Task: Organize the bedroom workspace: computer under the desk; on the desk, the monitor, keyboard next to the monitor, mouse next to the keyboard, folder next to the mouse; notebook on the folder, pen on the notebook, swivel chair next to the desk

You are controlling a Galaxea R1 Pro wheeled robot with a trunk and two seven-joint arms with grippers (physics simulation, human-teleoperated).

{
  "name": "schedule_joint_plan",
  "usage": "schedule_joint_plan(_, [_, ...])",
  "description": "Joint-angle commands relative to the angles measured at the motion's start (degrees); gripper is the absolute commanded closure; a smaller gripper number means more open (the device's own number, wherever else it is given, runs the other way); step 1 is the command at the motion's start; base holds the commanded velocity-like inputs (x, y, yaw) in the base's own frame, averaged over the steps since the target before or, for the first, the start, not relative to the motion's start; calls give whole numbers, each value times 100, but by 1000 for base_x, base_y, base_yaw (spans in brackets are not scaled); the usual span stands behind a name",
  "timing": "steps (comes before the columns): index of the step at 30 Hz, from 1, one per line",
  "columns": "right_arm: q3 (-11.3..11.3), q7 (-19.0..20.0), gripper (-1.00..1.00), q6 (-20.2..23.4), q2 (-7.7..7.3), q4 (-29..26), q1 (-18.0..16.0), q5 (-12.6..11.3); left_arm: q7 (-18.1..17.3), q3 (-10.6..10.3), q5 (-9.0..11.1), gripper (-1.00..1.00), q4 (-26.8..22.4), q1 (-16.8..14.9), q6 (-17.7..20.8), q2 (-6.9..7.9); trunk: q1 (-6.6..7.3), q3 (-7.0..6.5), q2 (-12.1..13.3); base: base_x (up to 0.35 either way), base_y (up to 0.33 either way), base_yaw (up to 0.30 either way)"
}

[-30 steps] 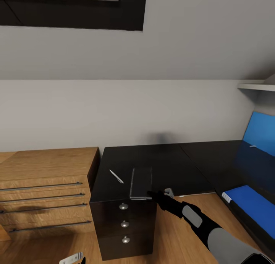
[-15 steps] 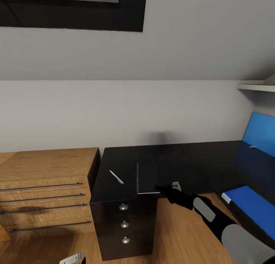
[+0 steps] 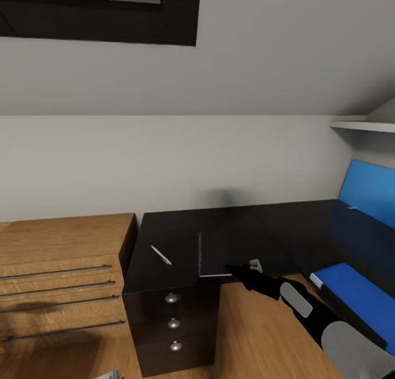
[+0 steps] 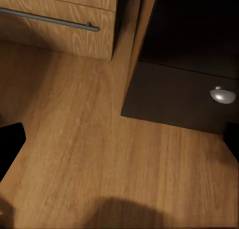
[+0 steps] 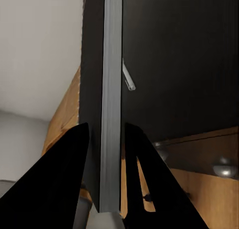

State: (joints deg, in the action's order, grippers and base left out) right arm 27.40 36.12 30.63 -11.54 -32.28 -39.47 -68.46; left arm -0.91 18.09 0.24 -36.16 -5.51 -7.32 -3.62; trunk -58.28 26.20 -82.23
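The desk [image 3: 181, 230] has a black top and black drawers with silver knobs. A thin white pen [image 3: 161, 255] lies on it near the left front corner. Just right of the pen, a dark notebook [image 3: 213, 250] hovers low over the desk's front part, and my right gripper [image 3: 240, 269] is shut on its near corner. In the right wrist view the notebook's grey edge [image 5: 112, 64] runs between the two fingers of the right gripper [image 5: 108, 132], with the pen [image 5: 128, 77] beyond. The blue folder [image 3: 359, 294] lies on the desk's right wing. My left gripper [image 4: 119, 147] is open, low over the floor.
A light wooden drawer unit [image 3: 60, 269] stands against the desk's left side. The desk's blue back panel [image 3: 370, 192] rises at far right under a white shelf [image 3: 356, 125]. Wooden floor [image 4: 99, 154] lies in front of the black drawers [image 4: 184, 97].
My right gripper has carried the notebook a little to the right and further onto the desk, away from the front edge. The head view has shifted slightly, so everything sits a bit further left.
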Motion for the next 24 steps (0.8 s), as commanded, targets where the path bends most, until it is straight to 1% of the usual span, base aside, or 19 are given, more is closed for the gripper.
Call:
schedule_joint_plan(1, [29, 8, 100, 13, -6, 3, -8, -53, -11, 21, -1, -100, 7, -3, -14, -9, 0, 6, -4, 0, 0, -248])
schedule_joint_plan(12, [28, 13, 100, -26, -25, 2, -8, -45, -14, 20, -3, -100, 28, -3, -21, -15, 0, 5, -4, 0, 0, -264])
schedule_joint_plan(17, [28, 17, 100, -30, -35, 2, -8, -44, -14, 20, 1, -100, 30, -3, -100, -16, 0, 5, -4, 0, 0, -269])
schedule_joint_plan(24, [26, 25, 100, -31, -113, 2, -8, -44, -12, 20, 2, -100, 38, -3, -214, -16, 0, 5, -4, 0, 0, -269])
